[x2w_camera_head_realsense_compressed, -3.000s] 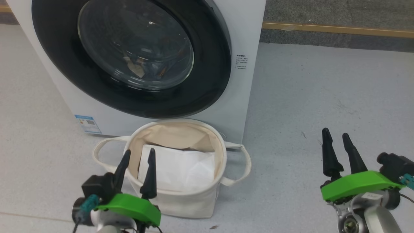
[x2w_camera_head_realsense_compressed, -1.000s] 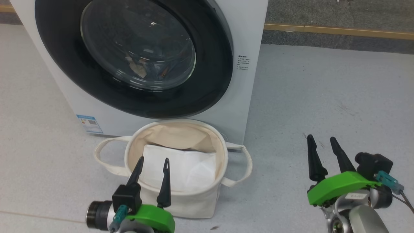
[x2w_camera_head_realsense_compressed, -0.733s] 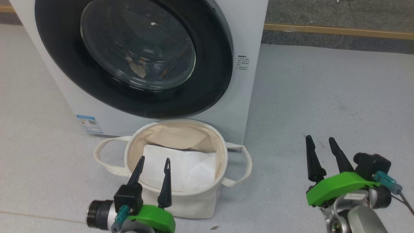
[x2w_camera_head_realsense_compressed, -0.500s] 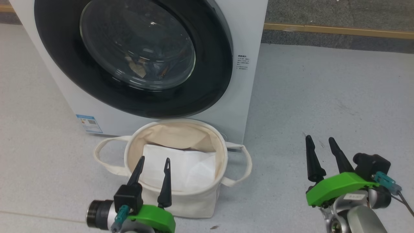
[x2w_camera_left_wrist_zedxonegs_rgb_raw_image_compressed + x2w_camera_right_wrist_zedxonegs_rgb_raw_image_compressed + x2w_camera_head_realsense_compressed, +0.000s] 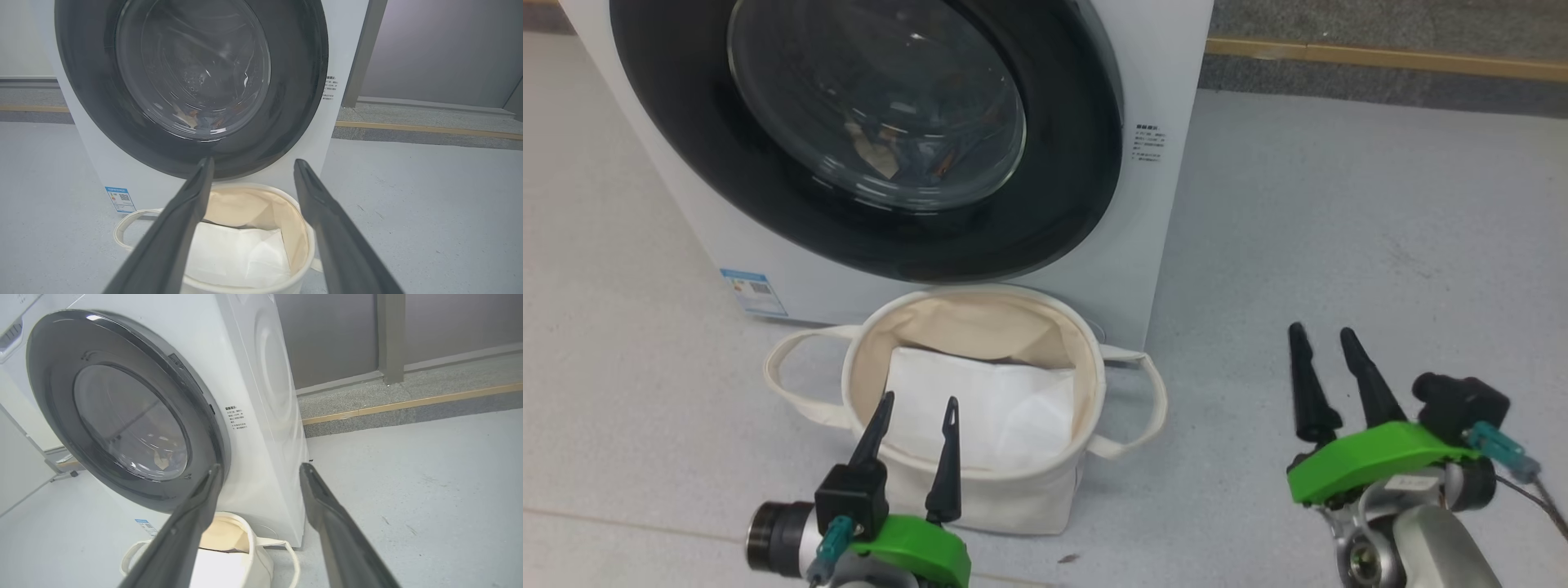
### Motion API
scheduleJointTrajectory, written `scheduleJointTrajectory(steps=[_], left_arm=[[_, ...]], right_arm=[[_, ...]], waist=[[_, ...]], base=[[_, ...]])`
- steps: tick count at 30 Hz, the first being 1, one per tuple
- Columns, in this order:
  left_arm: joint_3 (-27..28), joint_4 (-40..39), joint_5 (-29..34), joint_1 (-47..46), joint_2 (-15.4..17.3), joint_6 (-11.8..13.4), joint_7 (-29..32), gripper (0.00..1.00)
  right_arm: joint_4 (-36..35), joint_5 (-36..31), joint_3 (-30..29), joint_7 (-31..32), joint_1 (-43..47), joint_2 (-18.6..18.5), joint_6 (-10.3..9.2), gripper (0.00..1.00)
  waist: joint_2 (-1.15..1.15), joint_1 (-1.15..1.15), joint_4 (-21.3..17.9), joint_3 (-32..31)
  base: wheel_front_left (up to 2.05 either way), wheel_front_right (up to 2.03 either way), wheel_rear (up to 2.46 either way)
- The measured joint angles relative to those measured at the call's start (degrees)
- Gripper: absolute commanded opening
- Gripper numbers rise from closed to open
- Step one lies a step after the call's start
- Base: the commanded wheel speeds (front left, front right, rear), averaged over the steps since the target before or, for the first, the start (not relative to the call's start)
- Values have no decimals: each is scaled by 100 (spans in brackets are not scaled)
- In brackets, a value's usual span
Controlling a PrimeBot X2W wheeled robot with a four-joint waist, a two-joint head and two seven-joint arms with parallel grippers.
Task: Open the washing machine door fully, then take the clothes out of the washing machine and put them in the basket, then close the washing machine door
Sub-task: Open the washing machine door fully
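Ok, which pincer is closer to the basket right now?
Left. The left pincer is right at the near rim of the basket, pointing toward the washing machine; the right pincer is well off to its right, over the floor.

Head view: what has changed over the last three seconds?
The left gripper shifted toward the robot's right and rolled at the wrist. The right gripper drew inward toward the basket. Both stay open, holding nothing. The camera shifted slightly too. The washing machine door remains shut, the clothes are still inside, and the basket is unmoved.
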Motion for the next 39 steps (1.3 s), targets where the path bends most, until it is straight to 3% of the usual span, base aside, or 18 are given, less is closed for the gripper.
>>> scheduleJointTrajectory(steps=[2, 5, 6, 11, 20, 28, 39], left_arm=[[-12, 0, 0, -12, -7, 0, 0, 100], [-23, 0, 12, -77, -12, 2, 0, 100], [-23, -1, 31, -102, -12, 2, 0, 100], [-86, -34, 58, -307, -30, 3, 0, 100], [-203, -155, 108, -801, -77, 34, 0, 100], [-330, -233, 100, -1207, -103, 110, -18, 100], [-564, -346, -81, -1500, -119, 261, -18, 100]], right_arm=[[3, 848, -27, 8, -46, 3, 0, 0], [325, 3709, -320, 366, -226, 4, -1, 0], [500, 4346, -443, 423, -332, 3, -1, 0], [1202, 6010, -622, 826, -1345, 2, -3, 0], [2097, 7384, -820, 1804, -3127, -29, -3, 0], [3221, 8505, -746, 3208, -4364, -304, -4, 0], [4447, 9059, -416, 3867, -5639, -650, -4, 0]], waist=[[0, 0, 17, 72], [0, 0, 35, 211], [0, 0, 35, 268], [0, 0, 32, 625], [0, 0, 78, 1378], [0, 0, 261, 1993], [0, 0, 513, 2554]], base=[[0, 0, 0], [0, 0, 0], [0, 0, 0], [0, 0, 0], [0, 0, 0], [0, 0, 0], [0, 0, 0]])
